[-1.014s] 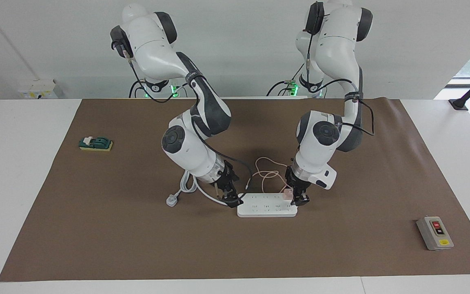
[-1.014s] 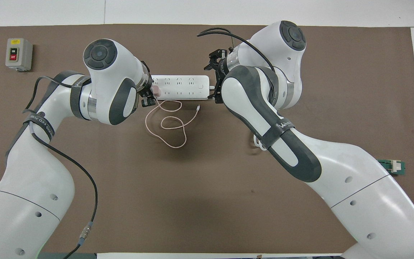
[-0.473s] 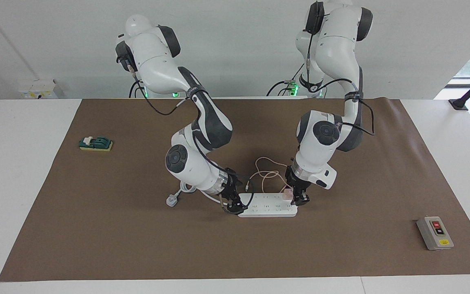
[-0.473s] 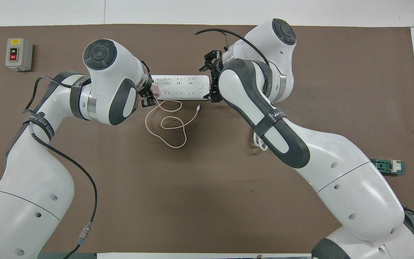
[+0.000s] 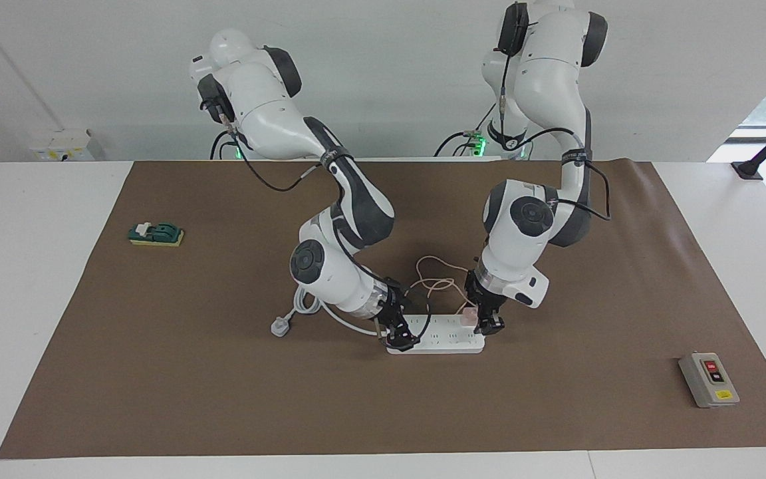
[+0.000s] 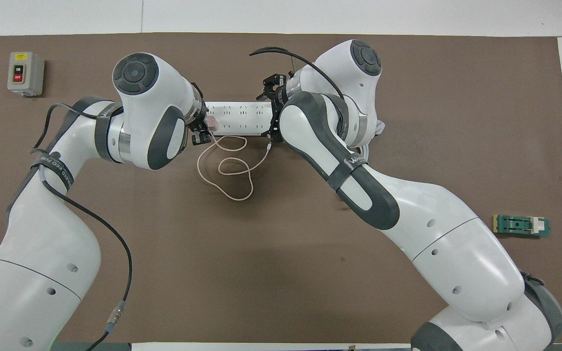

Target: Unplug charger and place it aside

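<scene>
1. So the closest thing to a container here is the white power strip, lying flat on the brown mat that covers the tabletop. Plugged into a socket at the left arm's end of it is the charger, a little pale pink cube. It's still seated in the strip.
2. The left tool is down on that end of the strip with its fingers on either side of the pink cube, closed partway onto it, so it looks like it's got a grip on the charger.
3. The right tool sits low over the strip's other end, the right arm's end. It's open, but can't tell whether it's actually pressing on the strip.
4. The charger's thin pink cable runs off in loose loops on the mat, nearer to the robots than the strip, with its free end lying just beside the strip.
5. The strip's thick white cord bunches up under the right arm, and its white plug lies on the mat toward the right arm's end.
6. Other stuff, well apart from all this: a grey switch box with red and black buttons toward the left arm's end, and a small green block toward the right arm's end.
</scene>
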`<state>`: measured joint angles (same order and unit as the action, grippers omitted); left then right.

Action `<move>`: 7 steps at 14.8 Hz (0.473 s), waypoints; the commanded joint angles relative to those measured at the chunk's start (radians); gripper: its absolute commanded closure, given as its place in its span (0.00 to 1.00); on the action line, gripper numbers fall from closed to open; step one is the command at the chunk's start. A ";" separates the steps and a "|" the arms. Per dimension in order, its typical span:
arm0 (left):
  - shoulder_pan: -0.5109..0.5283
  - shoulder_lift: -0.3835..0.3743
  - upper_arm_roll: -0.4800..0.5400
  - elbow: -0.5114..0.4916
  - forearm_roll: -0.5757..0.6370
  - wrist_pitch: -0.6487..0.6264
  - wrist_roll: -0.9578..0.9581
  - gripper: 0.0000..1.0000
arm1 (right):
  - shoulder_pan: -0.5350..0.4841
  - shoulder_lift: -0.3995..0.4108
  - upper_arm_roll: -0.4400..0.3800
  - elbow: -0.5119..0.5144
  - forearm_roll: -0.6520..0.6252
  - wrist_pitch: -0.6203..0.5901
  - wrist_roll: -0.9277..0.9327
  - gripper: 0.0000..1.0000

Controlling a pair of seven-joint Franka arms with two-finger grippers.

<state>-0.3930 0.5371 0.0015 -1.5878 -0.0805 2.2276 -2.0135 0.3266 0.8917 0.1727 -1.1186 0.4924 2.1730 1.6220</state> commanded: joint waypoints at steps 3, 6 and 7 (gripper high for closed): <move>-0.014 -0.032 0.012 -0.046 0.015 0.013 -0.007 0.37 | 0.003 0.038 0.002 0.037 0.021 0.031 -0.014 0.02; -0.014 -0.032 0.012 -0.046 0.015 0.017 -0.008 0.37 | 0.003 0.038 0.002 0.034 0.025 0.047 -0.014 0.02; -0.014 -0.032 0.012 -0.046 0.015 0.018 -0.007 0.37 | 0.003 0.039 0.002 0.033 0.026 0.060 -0.014 0.02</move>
<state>-0.3930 0.5367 0.0015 -1.5902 -0.0805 2.2286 -2.0135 0.3276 0.9050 0.1727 -1.1162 0.4929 2.2096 1.6220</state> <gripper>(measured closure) 0.366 0.022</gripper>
